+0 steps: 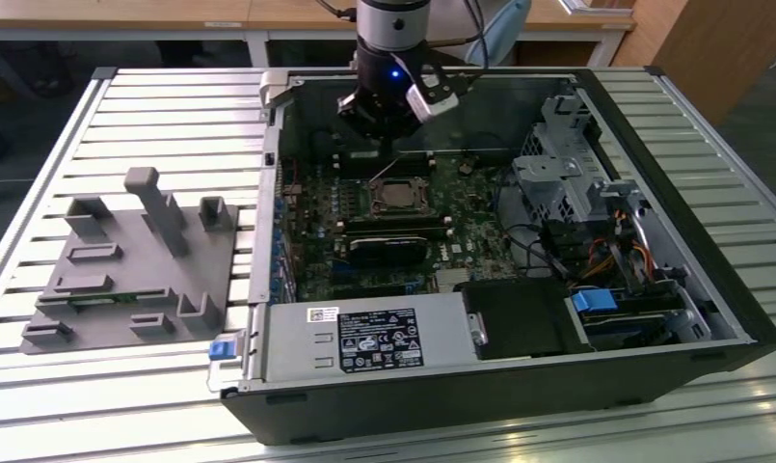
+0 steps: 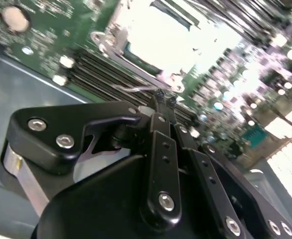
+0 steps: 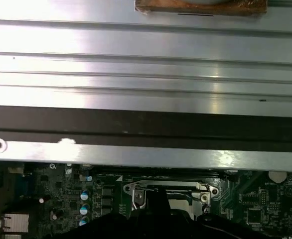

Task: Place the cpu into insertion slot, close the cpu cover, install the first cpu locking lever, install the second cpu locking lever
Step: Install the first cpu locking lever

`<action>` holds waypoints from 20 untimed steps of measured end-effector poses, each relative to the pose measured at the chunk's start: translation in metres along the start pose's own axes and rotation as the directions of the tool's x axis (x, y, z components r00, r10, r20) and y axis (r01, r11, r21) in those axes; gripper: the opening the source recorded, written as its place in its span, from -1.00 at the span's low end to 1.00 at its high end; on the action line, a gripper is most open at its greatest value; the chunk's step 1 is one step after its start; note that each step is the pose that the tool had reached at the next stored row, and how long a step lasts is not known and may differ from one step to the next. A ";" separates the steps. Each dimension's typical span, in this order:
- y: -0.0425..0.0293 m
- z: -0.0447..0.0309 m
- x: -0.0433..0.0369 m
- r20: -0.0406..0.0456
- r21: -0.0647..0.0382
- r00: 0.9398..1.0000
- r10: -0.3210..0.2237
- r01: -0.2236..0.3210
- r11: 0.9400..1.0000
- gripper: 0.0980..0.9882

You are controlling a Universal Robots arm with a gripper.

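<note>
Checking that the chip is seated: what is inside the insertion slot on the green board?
The cpu lies in the insertion slot, with its grey top showing, framed by the cpu cover. The contacts beneath the chip are covered.

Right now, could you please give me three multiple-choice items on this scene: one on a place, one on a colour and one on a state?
1. In the exterior view, where does the grey fixture stand?
A. To the left of the computer case
B. To the right of it
C. Inside it

2. What colour is the circuit board?
A. Red
B. Green
C. White

3. How does the gripper stand?
A. Fingers spread wide
B. Fingers shut together
C. Fingers clamped on a cable

Answers:
1 A: the fixture rests on the slatted table, outside the case's left wall.
2 B: green shows in both wrist views.
3 B: the tips meet in the second wrist view.
</note>
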State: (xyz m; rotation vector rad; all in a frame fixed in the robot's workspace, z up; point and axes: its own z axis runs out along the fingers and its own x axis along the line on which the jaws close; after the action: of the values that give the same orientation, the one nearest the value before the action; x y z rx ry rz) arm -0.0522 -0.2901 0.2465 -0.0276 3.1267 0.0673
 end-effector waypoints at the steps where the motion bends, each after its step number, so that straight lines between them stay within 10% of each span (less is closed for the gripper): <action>1: -0.0001 0.0006 -0.0018 0.000 0.000 1.000 0.000 0.000 1.000 -0.98; 8: -0.0016 0.0039 -0.0022 0.006 -0.039 1.000 0.000 0.000 0.999 -0.98; 20: -0.0010 0.0110 -0.0073 0.015 -0.040 0.999 -0.038 0.038 0.998 -0.98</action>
State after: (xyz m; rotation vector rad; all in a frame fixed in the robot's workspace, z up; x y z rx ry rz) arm -0.0447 -0.2904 0.2356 -0.0866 3.1094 0.1293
